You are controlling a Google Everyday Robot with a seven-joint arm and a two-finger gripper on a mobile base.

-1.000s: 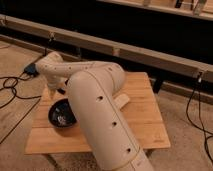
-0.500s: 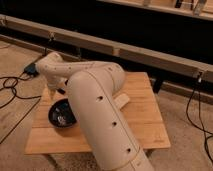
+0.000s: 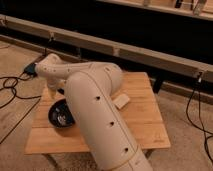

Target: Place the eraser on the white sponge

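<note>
My white arm (image 3: 95,110) reaches up from the bottom of the camera view, bends at an elbow (image 3: 50,70) at the left, and turns back down over the wooden table (image 3: 145,120). My gripper is hidden behind the arm's thick link, somewhere over the table's left-middle part near the black bowl (image 3: 61,115). A corner of the white sponge (image 3: 121,101), a flat cream pad, pokes out to the right of the arm at the table's middle. The eraser is hidden or out of view.
The large round black bowl sits on the table's left side. Black cables (image 3: 12,85) lie on the floor to the left and another cable (image 3: 192,107) on the right. A long rail and a dark wall (image 3: 125,47) run behind the table.
</note>
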